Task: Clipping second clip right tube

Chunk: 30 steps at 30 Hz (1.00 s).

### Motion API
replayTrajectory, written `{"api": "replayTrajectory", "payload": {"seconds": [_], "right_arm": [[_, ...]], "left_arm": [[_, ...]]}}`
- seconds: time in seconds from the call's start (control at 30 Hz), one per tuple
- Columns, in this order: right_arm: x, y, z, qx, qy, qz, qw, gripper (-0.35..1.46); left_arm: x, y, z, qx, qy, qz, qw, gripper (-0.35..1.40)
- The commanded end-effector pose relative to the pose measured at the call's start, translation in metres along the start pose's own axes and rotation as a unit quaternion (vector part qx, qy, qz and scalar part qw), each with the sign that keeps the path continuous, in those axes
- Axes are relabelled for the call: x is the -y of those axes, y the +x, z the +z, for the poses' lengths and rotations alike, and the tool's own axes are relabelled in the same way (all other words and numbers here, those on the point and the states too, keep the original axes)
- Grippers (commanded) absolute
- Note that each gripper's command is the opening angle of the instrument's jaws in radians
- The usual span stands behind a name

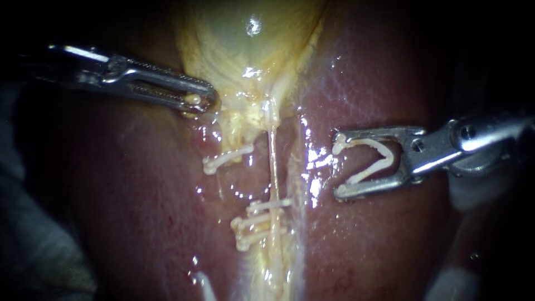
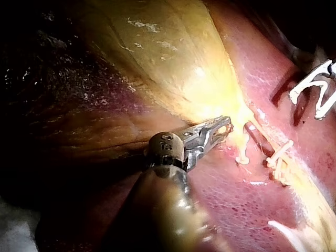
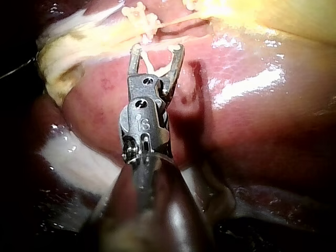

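Step in hand: approach, clip not yet on the tube. Right instrument [image 1: 338, 167] has its jaws spread wide, both bearing on a loaded clip [image 1: 373, 168] that sits open between them. It hangs over the liver [image 1: 379, 239], well apart from the right tube [image 1: 273, 161], the thin pale strand running down from the gallbladder [image 1: 245, 50]. One placed clip [image 1: 267, 205] already crosses that strand lower down. Left instrument [image 1: 195, 102] has its jaws closed on gallbladder tissue at the neck. Next move likely calls for carrying the open clip across until it straddles the strand near the placed clip, then squeezing.
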Motion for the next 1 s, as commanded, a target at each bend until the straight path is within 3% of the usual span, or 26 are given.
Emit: {"api": "replayTrajectory", "payload": {"seconds": [0.03, 0.27, 0.33, 0.53, 0.63, 0.8, 1.0], "right_arm": [[0.0, 0.0, 0.0, 0.0, 0.0, 0.0, 1.0, 0.5], [0.0, 0.0, 0.0, 0.0, 0.001, 0.0, 1.0, 0.5], [0.0, 0.0001, 0.0001, 0.0, 0.001, 0.0, 1.0, 0.5], [-0.0002, 0.0003, 0.0008, -0.003, 0.017, -0.003, 0.9998, 0.49], [-0.0004, 0.0005, 0.0017, -0.01, 0.043, 0.037, 0.9983, 0.49], [-0.001, 0.0004, 0.0041, -0.014, 0.059, 0.131, 0.9895, 0.49], [-0.0022, -0.0011, 0.0069, -0.019, 0.078, 0.222, 0.9718, 0.49]], "left_arm": [[-0.0001, 0.0001, -0.0004, 0.001, -0.001, 0.0, 1.0, -0.35], [-0.0008, 0.0009, -0.0061, -0.008, 0.009, -0.004, 0.9999, -0.35], [-0.0011, 0.0009, -0.0069, -0.009, 0.012, -0.005, 0.9999, -0.35], [-0.0015, 0.001, -0.0069, -0.01, 0.013, -0.007, 0.9998, -0.35], [-0.0017, 0.0011, -0.0067, -0.011, 0.014, -0.007, 0.9998, -0.35], [-0.0018, 0.001, -0.0067, -0.011, 0.014, -0.007, 0.9998, -0.35], [-0.0018, 0.0011, -0.0067, -0.011, 0.014, -0.007, 0.9998, -0.35]]}}
